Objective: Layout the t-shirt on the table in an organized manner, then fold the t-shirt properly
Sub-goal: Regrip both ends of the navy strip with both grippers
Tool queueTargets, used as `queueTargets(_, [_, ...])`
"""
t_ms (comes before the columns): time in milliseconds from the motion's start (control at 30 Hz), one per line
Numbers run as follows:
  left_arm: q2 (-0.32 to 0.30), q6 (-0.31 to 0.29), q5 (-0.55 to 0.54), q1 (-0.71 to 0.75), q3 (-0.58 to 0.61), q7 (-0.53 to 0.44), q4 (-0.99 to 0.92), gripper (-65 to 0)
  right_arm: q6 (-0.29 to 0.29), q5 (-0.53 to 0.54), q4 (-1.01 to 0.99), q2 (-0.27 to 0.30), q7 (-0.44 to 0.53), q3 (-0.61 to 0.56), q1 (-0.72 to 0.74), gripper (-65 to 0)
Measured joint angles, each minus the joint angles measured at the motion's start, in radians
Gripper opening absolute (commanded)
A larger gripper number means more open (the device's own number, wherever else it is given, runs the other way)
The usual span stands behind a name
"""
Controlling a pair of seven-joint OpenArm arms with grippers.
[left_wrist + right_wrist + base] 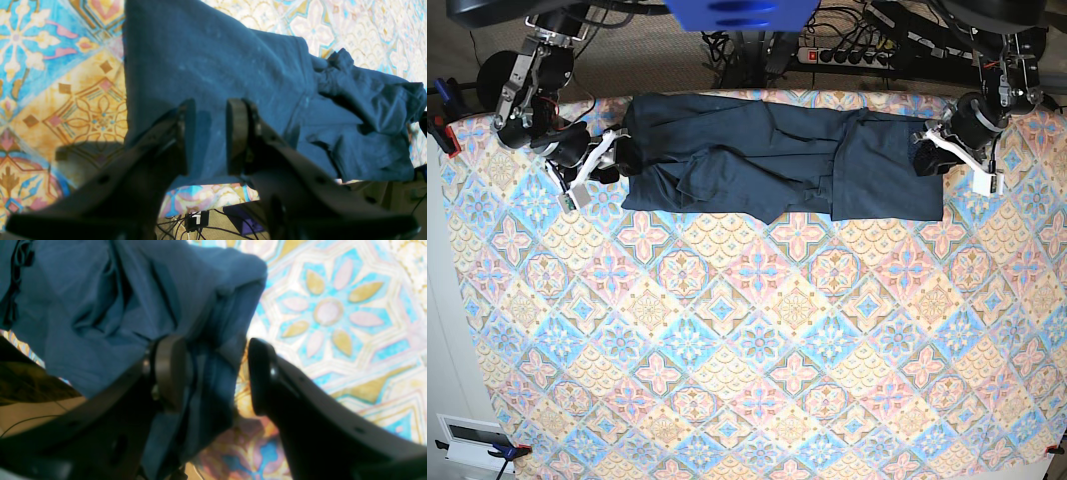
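Note:
The dark navy t-shirt lies stretched sideways along the far edge of the table, with creases and a folded-over flap near its middle. My left gripper is at the shirt's right end. In the left wrist view the left gripper has its jaws apart over the flat edge of the t-shirt. My right gripper is at the left end. The right wrist view shows the right gripper partly open, a bunched fold of the t-shirt between the jaws and resting against one finger.
The patterned cloth covers the table well beyond the shirt. Past the far edge lie a power strip and cables on the floor. A clamp holds the cloth at the left edge. A white box sits at the lower left.

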Motion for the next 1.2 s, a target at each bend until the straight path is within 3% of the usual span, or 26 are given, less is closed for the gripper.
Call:
queueTargets(100, [0.000,0.000,0.000,0.000,0.000,-0.002,0.000,-48.8,-0.001,-0.016,-0.008,-0.019,-0.018,0.004,0.063,-36.4])
queueTargets(200, [0.000,0.000,0.000,0.000,0.000,-0.001,0.000,-48.8,0.002,0.020,-0.060,-0.024,0.031,0.003,0.114,-36.4])
queueTargets(433, [0.000,0.000,0.000,0.003,0.000,0.000,0.000,-48.8,0.000,0.000,-0.168,-0.031,0.007,0.006,0.093,-36.4])
queueTargets(1200, [0.000,0.000,0.000,0.000,0.001,-0.003,0.000,-48.7,0.001,0.038,-0.160,-0.031,0.034,0.003,0.021,-36.4])
